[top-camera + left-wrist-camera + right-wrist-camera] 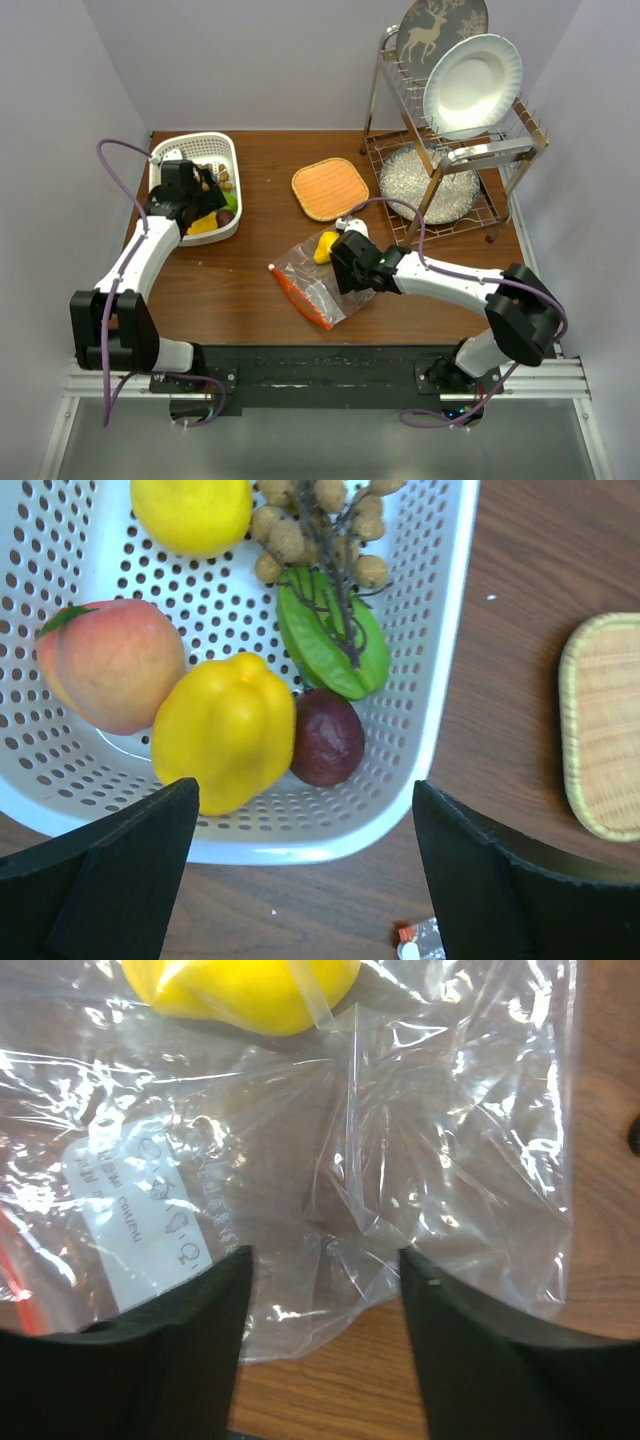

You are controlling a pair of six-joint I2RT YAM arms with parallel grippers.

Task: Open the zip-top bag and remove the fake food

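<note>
The zip-top bag [318, 278] lies crumpled at the table's middle, its orange-red zipper strip [303, 298] toward the near left. One yellow fake fruit [325, 246] sits at the bag's far end; in the right wrist view the fruit [250, 990] shows through the plastic [450, 1110]. My right gripper [350, 268] hovers open over the bag, its jaws [325, 1300] apart above the bag's edge, holding nothing. My left gripper [205, 195] is open and empty over the white basket [232, 160]. The basket [440, 680] holds a peach [110, 665], a yellow piece [225, 730], a purple piece [327, 737], a green piece [330, 645], a brown cluster [320, 525] and a lemon [190, 510].
The square woven orange mat [330, 188] lies beyond the bag. A metal dish rack [500, 150] at the back right holds a white plate [472, 72], a deer-patterned plate [440, 25] and a speckled grey-white plate [430, 182]. Walls close in on both sides.
</note>
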